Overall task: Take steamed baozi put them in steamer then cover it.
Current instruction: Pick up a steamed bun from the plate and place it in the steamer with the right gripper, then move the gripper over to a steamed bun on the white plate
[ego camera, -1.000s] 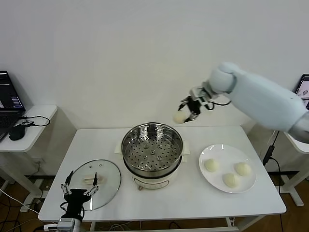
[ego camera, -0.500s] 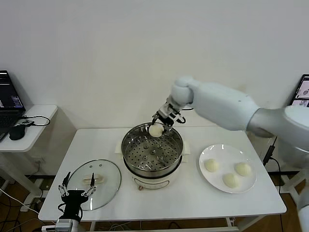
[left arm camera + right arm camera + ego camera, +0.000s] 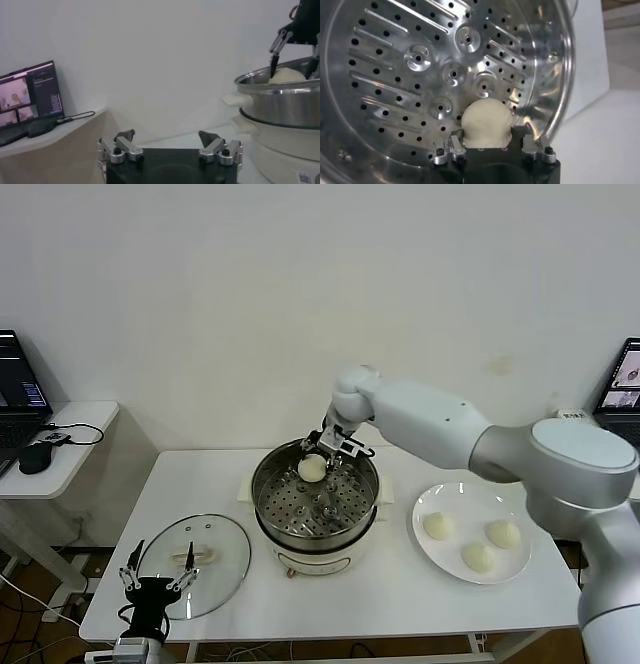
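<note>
Here the baozi [image 3: 486, 121] sits between the right claw [image 3: 326, 450] fingers — inside the steamer [image 3: 368, 484].

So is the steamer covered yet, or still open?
Still open. The steamer has no lid on it; its perforated tray shows, with the right gripper holding a bun inside. The glass lid lies on the table.

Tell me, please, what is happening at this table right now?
The right gripper holds one round cream-white steamed bun inside the shiny steel steamer pot, low over its perforated tray. Three more buns wait on the flat white plate to the robot's right of the pot. The round glass lid lies on the white table to the pot's left, so the pot is uncovered. The left gripper waits open at the lid's near edge.
</note>
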You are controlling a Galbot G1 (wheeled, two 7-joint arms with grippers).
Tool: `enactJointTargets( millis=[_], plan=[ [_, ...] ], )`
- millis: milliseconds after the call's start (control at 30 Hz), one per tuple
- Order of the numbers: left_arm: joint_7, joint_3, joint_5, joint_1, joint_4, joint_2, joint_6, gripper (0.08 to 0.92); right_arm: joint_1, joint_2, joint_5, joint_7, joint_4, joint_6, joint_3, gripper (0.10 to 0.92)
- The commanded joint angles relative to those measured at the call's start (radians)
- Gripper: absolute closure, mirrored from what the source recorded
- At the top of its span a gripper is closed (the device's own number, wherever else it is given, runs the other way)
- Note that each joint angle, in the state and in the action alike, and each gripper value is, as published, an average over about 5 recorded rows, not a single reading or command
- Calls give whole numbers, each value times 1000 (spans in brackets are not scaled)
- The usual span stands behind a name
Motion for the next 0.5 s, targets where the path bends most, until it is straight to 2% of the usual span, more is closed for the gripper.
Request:
enactJointTargets(
  millis=[33, 133, 300, 500],
  plan=[
    [0, -2, 0, 3, -7, -2, 1, 177, -14, 27, -71, 31, -43, 71, 6, 398],
    [0, -1, 0, 4, -9, -3, 1, 177, 24, -1, 40, 2, 11, 20, 0, 345],
    [0, 0, -15, 7, -23, 1, 9, 177, 126, -119, 286, -112, 212, -235, -5, 224],
    [-4, 1, -32, 10, -48, 18, 30, 177, 211, -353, 458, -180, 464, -556, -8, 203]
  ],
)
